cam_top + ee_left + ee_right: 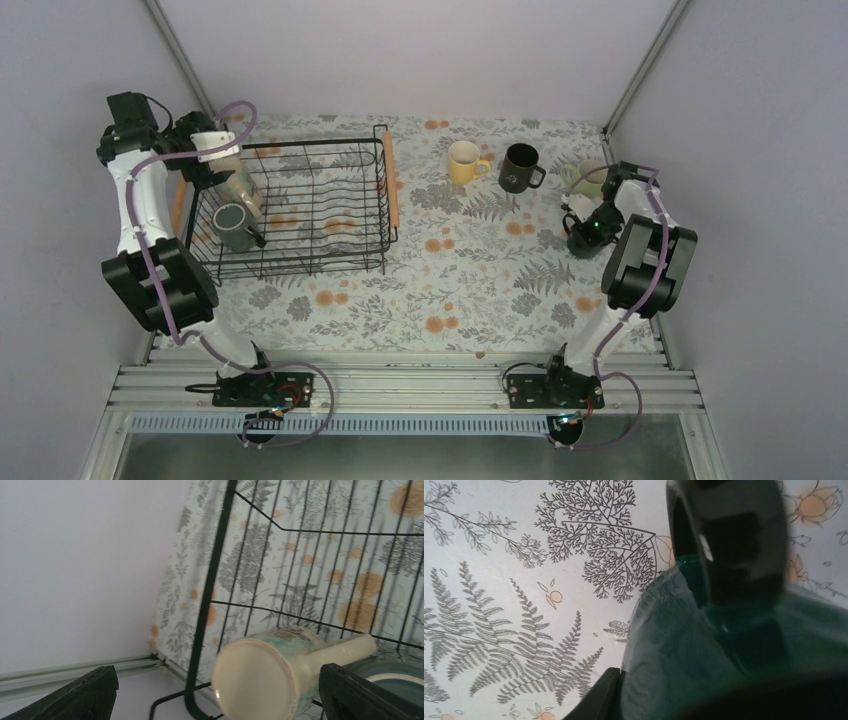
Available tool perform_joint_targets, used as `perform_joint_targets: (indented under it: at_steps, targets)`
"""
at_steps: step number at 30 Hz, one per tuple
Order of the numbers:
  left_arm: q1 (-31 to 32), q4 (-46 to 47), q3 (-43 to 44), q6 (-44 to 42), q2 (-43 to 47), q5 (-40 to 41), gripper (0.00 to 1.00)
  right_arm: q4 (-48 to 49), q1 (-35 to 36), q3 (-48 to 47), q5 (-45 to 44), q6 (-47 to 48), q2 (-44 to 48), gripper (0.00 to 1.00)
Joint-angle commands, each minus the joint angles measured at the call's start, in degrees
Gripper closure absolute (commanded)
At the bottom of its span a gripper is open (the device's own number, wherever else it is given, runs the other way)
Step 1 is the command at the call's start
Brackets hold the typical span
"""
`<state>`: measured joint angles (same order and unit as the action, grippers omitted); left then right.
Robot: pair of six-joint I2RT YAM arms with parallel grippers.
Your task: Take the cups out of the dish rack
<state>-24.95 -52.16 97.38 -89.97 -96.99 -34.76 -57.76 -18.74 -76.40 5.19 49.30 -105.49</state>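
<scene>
The black wire dish rack (330, 150) stands at the left and also shows in the left wrist view (210, 595). In it lie a cream patterned mug (246, 192) and a grey-green mug (232, 226). My left gripper (230, 166) is open over the rack's left end. In the left wrist view its fingers (85, 692) stand wide on either side of the cream mug (260, 680), whose base faces the camera. My right gripper (592, 226) is shut on the dark teal mug (578, 240), low over the table at the right. One finger (599, 695) presses on the mug's outer wall (664, 650).
A yellow mug (463, 162), a black mug (520, 167) and a pale green mug (585, 177) stand on the floral tablecloth at the back right. The grey-green mug's rim (395, 672) lies just in front of the cream mug. Walls close in on both sides.
</scene>
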Motion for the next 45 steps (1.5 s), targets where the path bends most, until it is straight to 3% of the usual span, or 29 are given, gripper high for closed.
perform_joint_targets:
  at_steps: [1,6,11,15,20,27,33,45]
  targets:
    - [-0.1,-4.4,0.5,-6.7,-1.6,-2.3,0.00,2.5,-0.6,-0.5,0.2,1.0,-1.2,0.79]
    - [0.2,-4.3,-0.5,-12.8,-2.5,-1.0,0.00,2.0,-0.6,-1.0,1.5,1.4,-1.5,0.70]
    - [1.1,1.7,-8.5,-23.5,1.4,2.7,0.02,1.2,-0.6,-1.8,2.8,2.2,-0.7,0.57]
    - [1.6,2.6,-11.5,-33.9,3.4,3.2,0.07,-0.3,-0.6,-2.5,3.9,3.3,0.8,0.46]
    - [3.5,5.0,-13.1,-39.0,5.3,2.7,0.16,-2.7,-0.6,-3.7,6.3,4.8,3.8,0.39]
    - [7.2,5.3,-15.4,-47.3,4.8,10.3,0.25,-7.4,-0.6,-7.0,9.3,6.5,6.0,0.37]
    - [8.2,2.0,-12.9,-50.3,2.2,15.8,0.28,-10.1,-0.5,-8.8,11.1,7.4,7.8,0.36]
    - [10.2,13.2,-21.8,-54.6,2.3,21.3,0.28,-13.8,0.5,-12.6,15.7,7.7,8.6,0.35]
